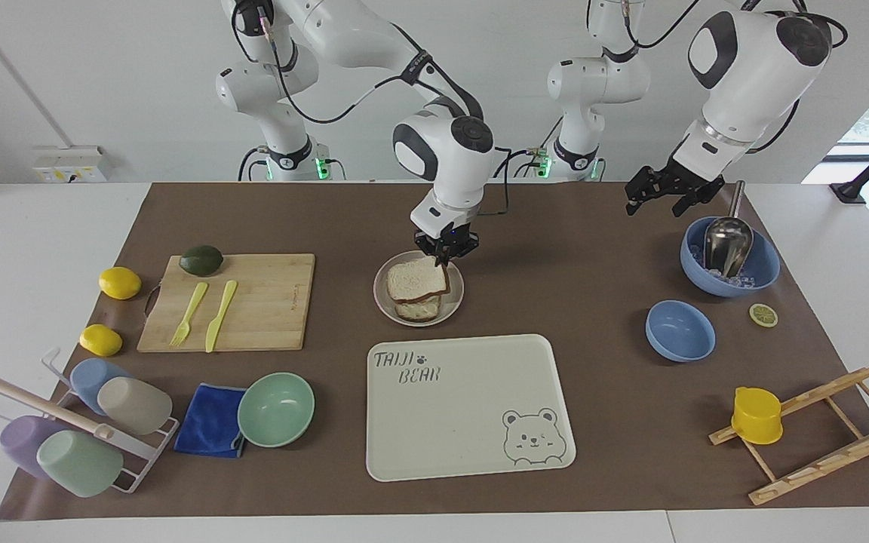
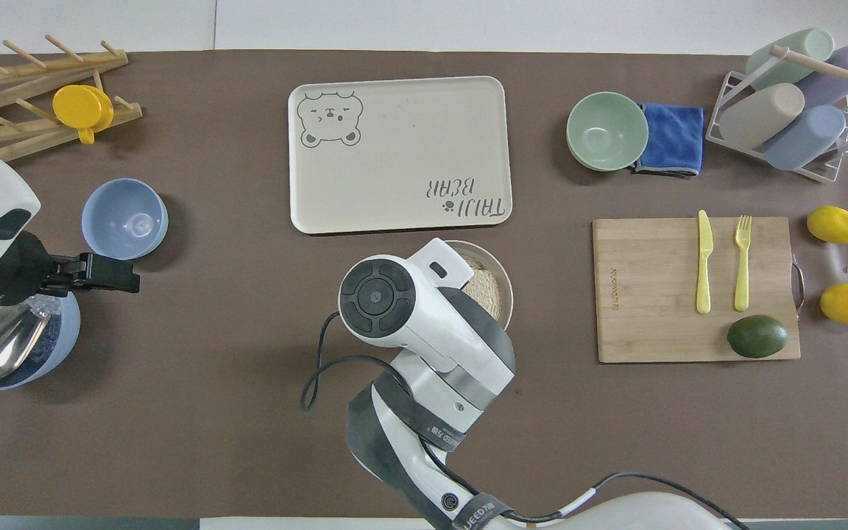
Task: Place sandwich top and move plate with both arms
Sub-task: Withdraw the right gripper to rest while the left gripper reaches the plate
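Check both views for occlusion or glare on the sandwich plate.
Facing view: the small round beige plate and the pale square bread slice on top show mostly clear, the right gripper's fingertips covering a little of the bread's back edge, no glare, soft shadows. Overhead view: the right arm's white wrist covers most of the plate, only some of its rim and the bread toward the right arm's end showing.

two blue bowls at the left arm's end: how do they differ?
The blue bowl nearer the robots holds ice and a metal scoop; the farther blue bowl is empty. The nearer one is larger and deeper, the farther one smaller and shallower. The left gripper hangs beside the nearer bowl's rim; nothing is over the farther one. Both are the same blue, round, upright on the brown mat.
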Robot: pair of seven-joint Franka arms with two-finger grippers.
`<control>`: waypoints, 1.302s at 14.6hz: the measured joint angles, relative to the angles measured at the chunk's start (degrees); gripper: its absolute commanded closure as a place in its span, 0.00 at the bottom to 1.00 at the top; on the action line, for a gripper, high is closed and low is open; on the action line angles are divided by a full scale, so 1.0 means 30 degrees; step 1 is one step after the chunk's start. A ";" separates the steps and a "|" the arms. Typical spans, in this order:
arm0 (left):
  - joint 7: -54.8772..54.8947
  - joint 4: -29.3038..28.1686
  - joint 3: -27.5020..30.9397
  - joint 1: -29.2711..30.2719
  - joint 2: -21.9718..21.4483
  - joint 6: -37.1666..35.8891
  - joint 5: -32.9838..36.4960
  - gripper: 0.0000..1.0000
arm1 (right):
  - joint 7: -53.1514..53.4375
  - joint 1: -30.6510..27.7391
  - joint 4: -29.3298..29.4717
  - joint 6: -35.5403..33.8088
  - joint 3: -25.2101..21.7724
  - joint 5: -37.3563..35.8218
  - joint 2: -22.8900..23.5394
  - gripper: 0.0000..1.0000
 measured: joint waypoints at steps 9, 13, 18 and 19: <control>-0.0001 -0.0811 -0.0007 -0.0008 -0.0012 0.1220 -0.1593 0.00 | -0.0847 -0.1863 0.0696 -0.0364 0.0006 0.0135 -0.1385 0.00; -0.0050 -0.1851 -0.0130 -0.0439 0.0005 0.2890 -0.3560 0.00 | -0.4217 -0.5800 0.1426 -0.4252 -0.0047 0.1368 -0.4422 0.00; -0.1744 -0.2897 -0.0252 -0.3625 0.1057 0.5925 -0.5400 0.00 | -0.8006 -1.0024 0.2350 -0.8672 -0.0372 0.3188 -0.7474 0.00; -0.2103 -0.2955 -0.0259 -0.4369 0.1605 0.6722 -0.5563 0.00 | -0.8247 -1.0256 0.2712 -0.9209 -0.0555 0.3194 -0.7663 0.00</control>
